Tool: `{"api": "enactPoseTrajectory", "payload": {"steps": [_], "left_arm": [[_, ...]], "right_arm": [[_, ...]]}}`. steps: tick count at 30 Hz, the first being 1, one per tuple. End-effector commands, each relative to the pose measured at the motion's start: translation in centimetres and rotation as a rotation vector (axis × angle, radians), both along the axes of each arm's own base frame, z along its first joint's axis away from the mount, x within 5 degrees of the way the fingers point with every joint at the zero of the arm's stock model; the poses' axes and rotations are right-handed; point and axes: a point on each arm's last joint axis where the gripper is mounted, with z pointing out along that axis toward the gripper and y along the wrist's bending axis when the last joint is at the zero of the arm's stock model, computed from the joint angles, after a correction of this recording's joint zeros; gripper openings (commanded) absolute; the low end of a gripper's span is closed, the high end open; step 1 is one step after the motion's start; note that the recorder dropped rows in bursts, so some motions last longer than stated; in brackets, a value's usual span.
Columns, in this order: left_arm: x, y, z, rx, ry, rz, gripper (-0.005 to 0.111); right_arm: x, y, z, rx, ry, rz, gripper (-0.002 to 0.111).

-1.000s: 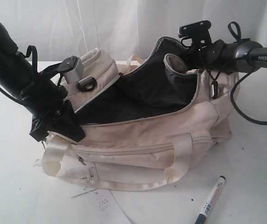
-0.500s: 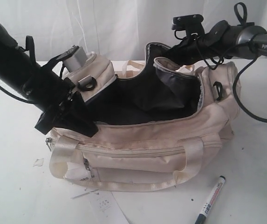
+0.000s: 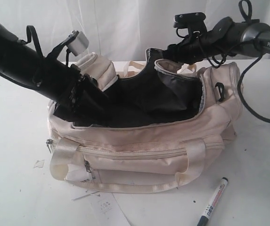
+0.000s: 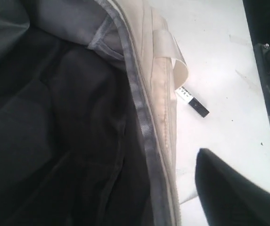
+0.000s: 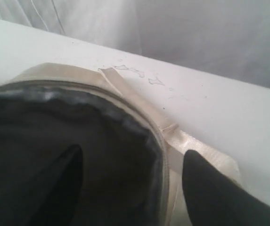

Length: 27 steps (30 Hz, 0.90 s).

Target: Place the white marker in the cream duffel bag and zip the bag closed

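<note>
Spread wide, the right pincer (image 5: 134,151) straddles the back rim of the cream duffel bag (image 3: 149,150) at the upper centre of the exterior frame. One finger (image 5: 66,188) hangs over the black lining (image 3: 139,101) and the other sits outside by a satin handle (image 5: 191,142), with nothing clamped between them. Placed so, it looks to have just let go of that edge.

At centre left of the frame, the left pincer (image 3: 86,101) dips inside the bag's left end. Its wrist camera shows only one dark finger (image 4: 229,197) beyond the grey zipper rim (image 4: 142,127), but the pincer is spread. Whether it is pressing the near rim outward or has let go of it cannot be told.

The bag sits unzipped on the white table (image 3: 12,188), its front handle (image 3: 191,157) hanging slack and a paper tag (image 3: 85,179) at lower left. On the table at the lower right of the frame lies the white marker (image 3: 212,201), near the bag's front but apart from it and touched by neither pincer. From the left wrist camera its dark end (image 4: 200,108) and part of its white barrel peek past a handle loop.

By the look of it, the bag is being readied first: the marker is not yet picked up, and zipping comes last.
</note>
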Motion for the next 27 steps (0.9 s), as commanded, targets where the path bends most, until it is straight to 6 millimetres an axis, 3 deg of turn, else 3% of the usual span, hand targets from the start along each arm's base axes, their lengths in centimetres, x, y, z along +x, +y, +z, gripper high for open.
{"api": "enactPoseTrajectory", "payload": {"steps": [1, 6, 11, 13, 15, 18, 21, 27], "left_arm": [[0.4, -0.3, 1.1, -0.037, -0.028, 0.038, 0.072], [1.4, -0.3, 2.5, -0.038, -0.094, 0.074, 0.072], [1.9, 0.6, 4.4, -0.038, -0.157, 0.147, 0.071], [1.9, 1.5, 5.1, -0.015, -0.176, 0.207, 0.061], [1.8, 2.5, 5.5, 0.023, -0.197, 0.233, 0.038], [1.6, 4.2, 6.1, 0.063, -0.203, 0.267, 0.001], [1.5, 5.9, 6.7, 0.065, -0.179, 0.342, 0.0], [0.9, 10.2, 8.6, 0.057, -0.137, 0.571, 0.0]], "right_arm": [[-0.8, -0.1, 4.0, 0.009, -0.069, 0.009, 0.058], [-1.5, -0.3, 6.1, -0.057, -0.096, 0.049, 0.058], [-2.8, -1.0, 6.1, -0.247, 0.002, 0.144, 0.058], [-3.7, -1.6, 5.9, -0.325, 0.105, 0.157, 0.055], [-4.5, -2.6, 5.9, -0.406, 0.193, 0.131, 0.047], [-5.5, -4.5, 6.8, -0.481, 0.291, 0.026, 0.023], [-6.4, -6.0, 8.5, -0.457, 0.326, -0.063, -0.001], [-8.6, -8.5, 12.8, -0.381, 0.31, -0.199, 0.0]]}}
